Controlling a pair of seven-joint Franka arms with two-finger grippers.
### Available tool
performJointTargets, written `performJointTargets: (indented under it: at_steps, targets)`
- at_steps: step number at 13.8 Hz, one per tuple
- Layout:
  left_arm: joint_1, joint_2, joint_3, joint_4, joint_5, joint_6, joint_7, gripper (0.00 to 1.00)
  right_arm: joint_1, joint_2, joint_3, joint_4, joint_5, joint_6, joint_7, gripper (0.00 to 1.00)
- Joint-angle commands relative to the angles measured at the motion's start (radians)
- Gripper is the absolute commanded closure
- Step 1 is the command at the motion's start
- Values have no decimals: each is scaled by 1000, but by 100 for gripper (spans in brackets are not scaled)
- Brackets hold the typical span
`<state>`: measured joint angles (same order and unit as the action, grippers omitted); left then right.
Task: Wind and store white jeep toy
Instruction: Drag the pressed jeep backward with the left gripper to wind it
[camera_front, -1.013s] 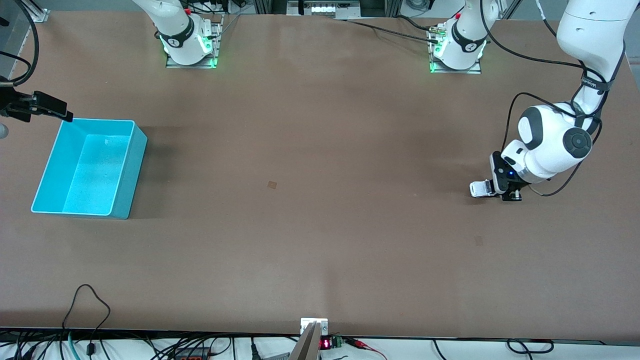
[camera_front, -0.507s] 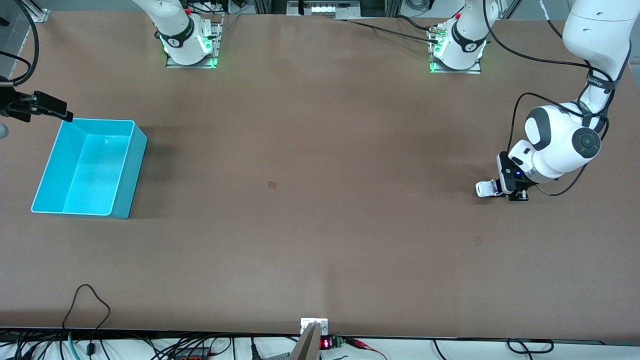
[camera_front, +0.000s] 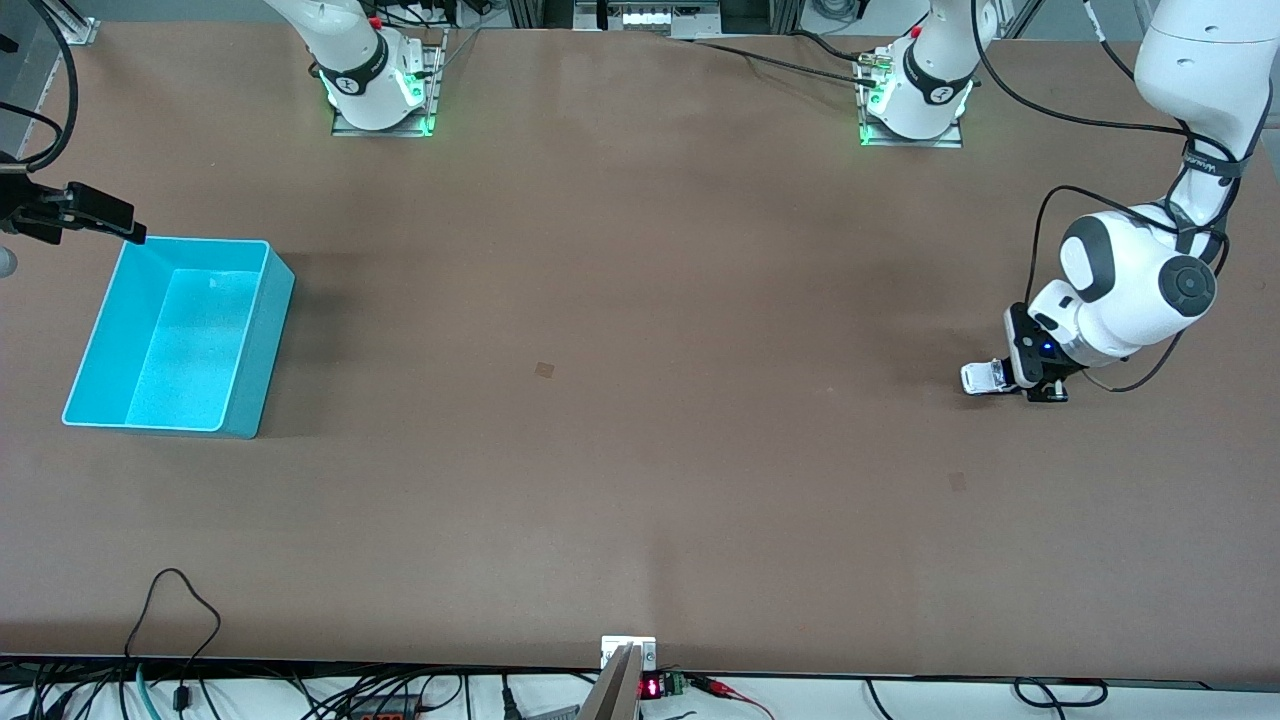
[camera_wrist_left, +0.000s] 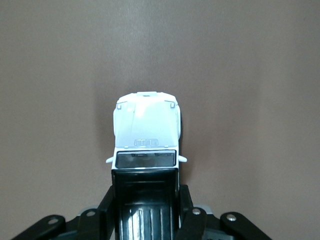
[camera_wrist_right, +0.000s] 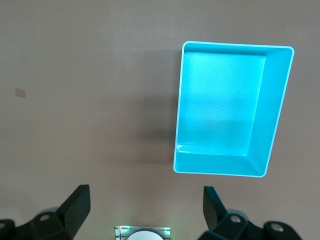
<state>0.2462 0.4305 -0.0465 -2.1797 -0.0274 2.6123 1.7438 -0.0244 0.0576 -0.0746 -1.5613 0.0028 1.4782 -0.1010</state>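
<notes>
The white jeep toy (camera_front: 983, 377) stands on the table near the left arm's end. In the left wrist view its white hood (camera_wrist_left: 146, 131) points away from the hand. My left gripper (camera_front: 1036, 386) is low at the table, its fingers (camera_wrist_left: 106, 205) shut on the sides of the jeep's black roof part. My right gripper (camera_wrist_right: 145, 205) is open and empty, held in the air beside the teal bin (camera_front: 262, 335) at the right arm's end. It shows at the edge of the front view (camera_front: 98, 213). The bin (camera_wrist_right: 276, 115) is empty.
Brown table top. Both arm bases stand along the table's edge farthest from the front camera. A small square mark (camera_front: 544, 369) lies mid-table. Cables and a bracket (camera_front: 628, 650) sit at the edge nearest the front camera.
My left gripper has slid the jeep a short way along the table toward the left arm's end. The right arm and the bin have not moved.
</notes>
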Motion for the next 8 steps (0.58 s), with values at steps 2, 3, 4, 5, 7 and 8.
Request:
performJointTargets:
  at_steps: [2,3,4,5,7,8]
  targets:
    - [25,47,-3,46,26,-6,45,89,0,-19,2,-17,-1,1,12,0]
    - [37,47,-3,49,40,-5,51,89,0,-18,4,-17,-1,1,12,0]
    - [45,48,-3,57,50,-6,52,89,0,-18,4,-19,-1,1,12,0]
    - [47,53,-3,58,53,-6,54,89,0,-18,4,-17,-1,1,12,0]
    - [56,60,-3,58,66,-5,54,89,0,-18,2,-17,-1,1,12,0]
    - [62,63,-3,63,81,-5,54,89,0,-19,2,-17,-1,1,12,0]
